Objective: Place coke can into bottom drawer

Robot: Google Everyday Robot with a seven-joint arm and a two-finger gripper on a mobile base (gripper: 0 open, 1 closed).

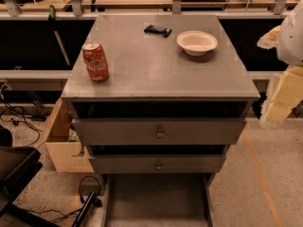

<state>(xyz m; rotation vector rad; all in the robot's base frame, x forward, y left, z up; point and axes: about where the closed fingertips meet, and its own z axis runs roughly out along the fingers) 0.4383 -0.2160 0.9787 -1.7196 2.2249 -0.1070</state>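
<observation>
The coke can (95, 61) stands upright on the grey cabinet top (156, 74), near its left edge. The bottom drawer (156, 200) is pulled out toward me below the two upper drawers, and its flat grey floor shows nothing in it. My gripper (284, 94), pale yellow under the white arm (292, 32), is at the far right edge of the view, beside the cabinet's right side and well away from the can. It holds nothing that I can see.
A white bowl (197, 42) and a small black object (157, 30) sit at the back of the cabinet top. The two upper drawers (159, 132) with round knobs are slightly out. A wooden box (64, 145) and cables lie on the floor at left.
</observation>
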